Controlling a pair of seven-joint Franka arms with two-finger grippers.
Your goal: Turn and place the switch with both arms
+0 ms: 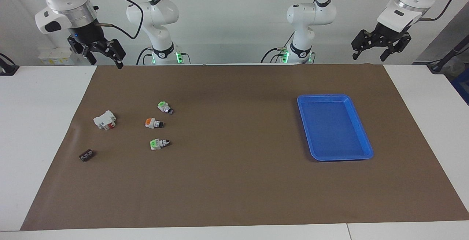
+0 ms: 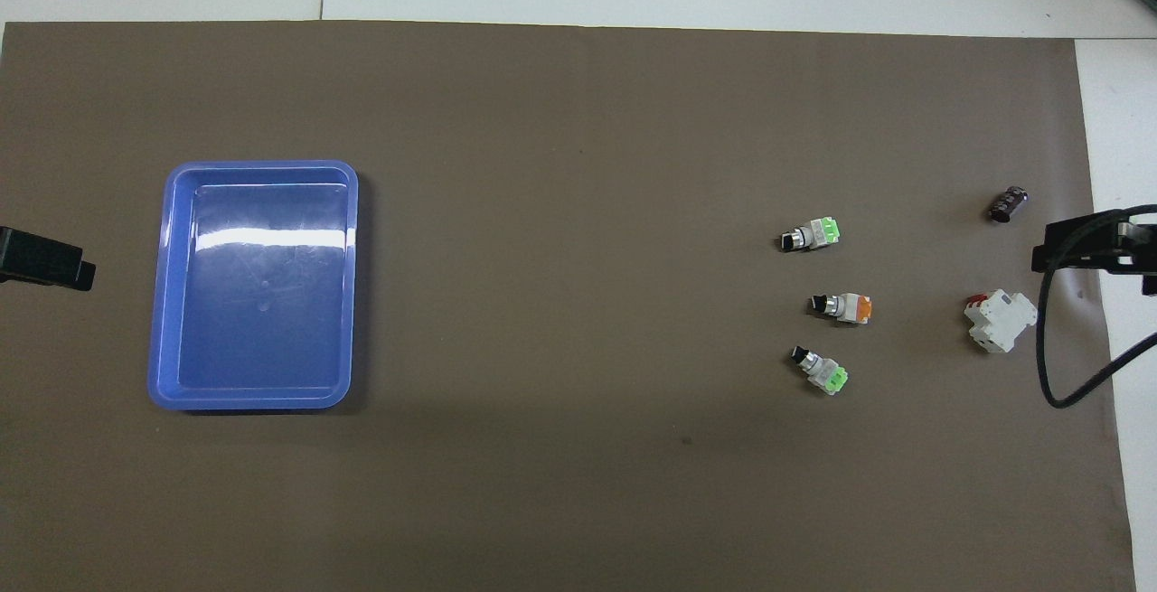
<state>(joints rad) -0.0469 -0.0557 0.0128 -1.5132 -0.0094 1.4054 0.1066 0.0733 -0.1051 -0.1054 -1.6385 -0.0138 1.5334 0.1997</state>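
Switches with pale green caps lie on the brown mat toward the right arm's end of the tabletop, two of them, neither touched by a claw. Right claw point(image 1: 104, 55) hangs in the air over the mat's edge at the right arm's end, fingers spread apart and holding nothing. Left claw point(image 1: 375, 47) hangs likewise over the mat at the left arm's end, fingers parted and empty; both arms wait, raised well above the things below.

Out from the right claw, the green-capped switch nearer the robots point(image 1: 165, 107) rests on its side, green cap toward the right arm's end and black knob pointing toward the left arm's end. The orange-capped switch point(image 1: 153, 123) lies just farther from the robots, apart from it. The second green-capped switch point(image 1: 158, 144) lies farther still, its black knob pointing toward the left arm's end. The three form a loose row, none touching another.

Beside that row, toward the right arm's end, sits a white block with red parts point(image 1: 104, 120). A small dark part point(image 1: 86, 155) lies farther from the robots than the block, near the mat's edge.

Well apart from all these, toward the left arm's end, a blue tray point(image 1: 306, 122) sits on the brown mat point(image 1: 234, 181) with nothing in it. The mat covers most of the white tabletop point(image 1: 40, 130)
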